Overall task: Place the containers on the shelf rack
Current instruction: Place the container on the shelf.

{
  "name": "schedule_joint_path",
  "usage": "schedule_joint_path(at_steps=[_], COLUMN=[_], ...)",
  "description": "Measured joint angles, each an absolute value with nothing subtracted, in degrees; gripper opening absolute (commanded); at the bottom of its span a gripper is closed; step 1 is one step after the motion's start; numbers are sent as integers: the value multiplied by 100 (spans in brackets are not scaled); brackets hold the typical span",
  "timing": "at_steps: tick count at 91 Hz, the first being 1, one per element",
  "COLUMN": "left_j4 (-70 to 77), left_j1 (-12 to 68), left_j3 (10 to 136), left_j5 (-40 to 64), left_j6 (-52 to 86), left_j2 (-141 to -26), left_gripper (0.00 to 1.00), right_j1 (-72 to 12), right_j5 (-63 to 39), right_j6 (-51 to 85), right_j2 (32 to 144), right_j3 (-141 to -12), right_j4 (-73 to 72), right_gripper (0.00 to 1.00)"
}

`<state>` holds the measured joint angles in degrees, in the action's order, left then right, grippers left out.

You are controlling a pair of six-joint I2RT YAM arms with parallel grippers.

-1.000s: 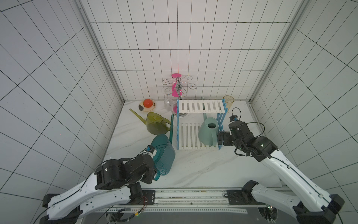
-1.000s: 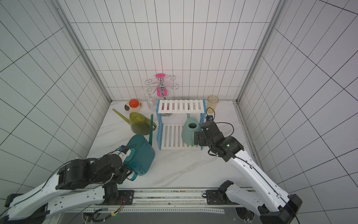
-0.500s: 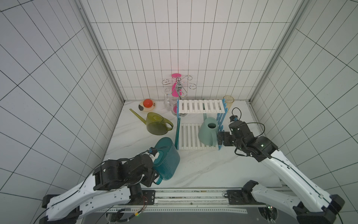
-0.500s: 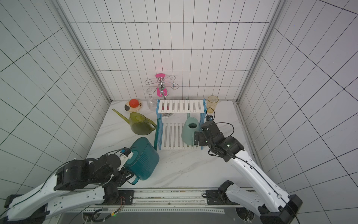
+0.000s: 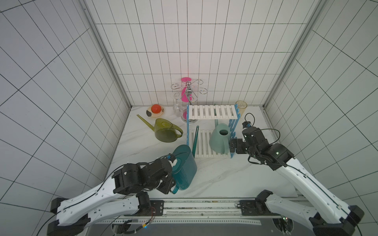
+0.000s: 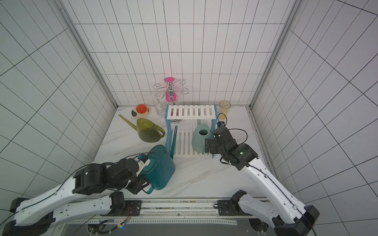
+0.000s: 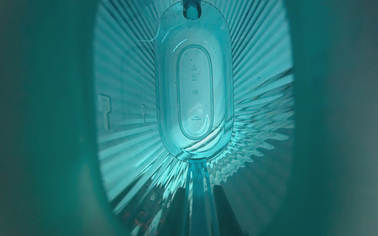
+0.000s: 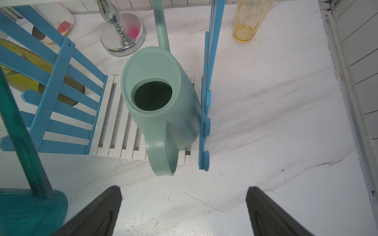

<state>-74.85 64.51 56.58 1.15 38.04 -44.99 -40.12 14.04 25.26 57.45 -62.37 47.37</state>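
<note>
Left arm (image 5: 92, 196) and right arm (image 5: 302, 177): white link shells, black joint housings, black wrist cables (image 5: 268, 130). Right pincer (image 8: 183, 189) has black tapered fingers (image 8: 96, 212). Black bases (image 5: 263, 196) sit at 6 o'clock.

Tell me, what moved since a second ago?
The left gripper, shut on the teal can by its handle, carried it sideways toward the rack. Its spout now shows over the lower shelf's edge. Nothing was picked up or let go. The mint can on that shelf, the olive can on the table and the open right gripper stayed put.
</note>
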Motion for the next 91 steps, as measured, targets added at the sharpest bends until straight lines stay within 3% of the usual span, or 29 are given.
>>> schedule_joint_path(at_steps=[91], left_j4=[-6130], left_j1=[6510], left_j3=[6383], left_j5=[-637], left_j6=[4412], left_j2=[-6838], left_gripper=[0], right_j1=[-3896], right_j5=[1219], right_j6=[2482], right_j2=[5682], right_j3=[-6344], right_j4=[4735], right_gripper=[99])
